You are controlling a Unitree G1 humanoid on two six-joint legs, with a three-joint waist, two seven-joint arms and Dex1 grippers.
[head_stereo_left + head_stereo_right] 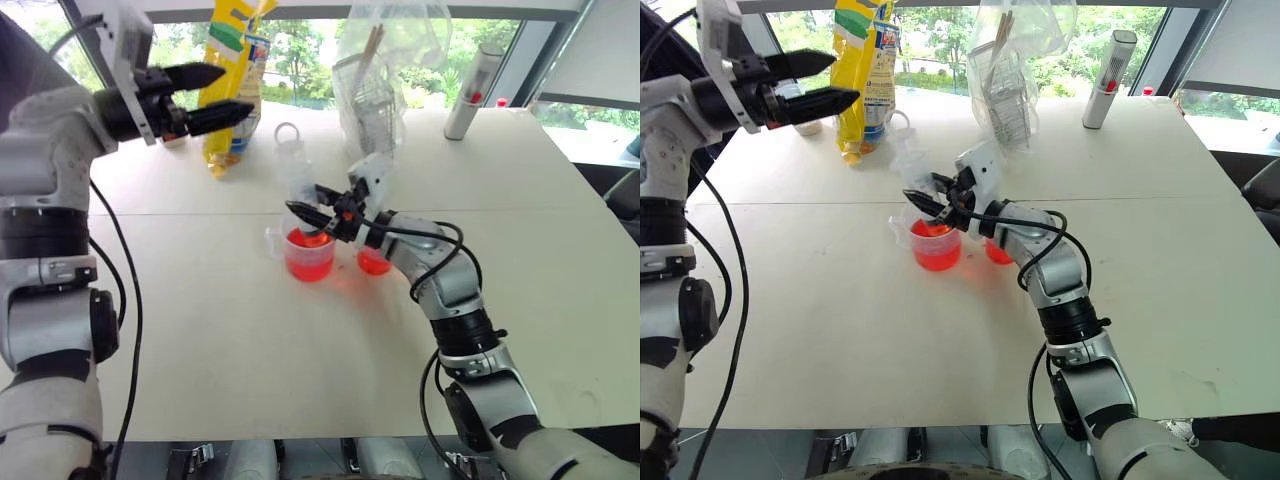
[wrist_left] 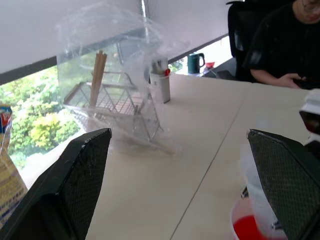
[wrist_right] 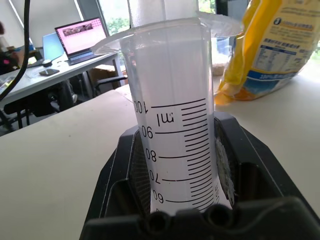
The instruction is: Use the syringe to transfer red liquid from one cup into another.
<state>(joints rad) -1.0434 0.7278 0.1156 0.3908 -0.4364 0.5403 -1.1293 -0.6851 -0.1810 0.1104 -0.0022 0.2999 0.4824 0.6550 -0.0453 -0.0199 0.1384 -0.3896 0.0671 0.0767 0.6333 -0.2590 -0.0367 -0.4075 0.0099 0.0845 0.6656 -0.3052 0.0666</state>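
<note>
The syringe (image 1: 297, 172) stands upright with its tip down in the larger handled cup (image 1: 308, 258), which holds red liquid (image 1: 310, 262). My right gripper (image 1: 312, 214) is shut on the syringe's barrel just above the cup's rim. In the right wrist view the scale-marked syringe (image 3: 172, 125) sits between the black pads (image 3: 250, 165). The smaller cup (image 1: 372, 262), also with red liquid, stands right beside the larger one, partly behind my right wrist. My left gripper (image 1: 215, 95) hangs open and empty, high at the left and apart from the syringe; its fingers (image 2: 75, 185) frame the clear plastic bag.
A yellow bag (image 1: 228, 70) stands at the back left. A clear plastic bag with a wire rack and chopsticks (image 1: 380, 80) sits at the back middle, and a grey-white tube (image 1: 472, 92) at the back right. A seated person (image 2: 280, 45) is beyond the table.
</note>
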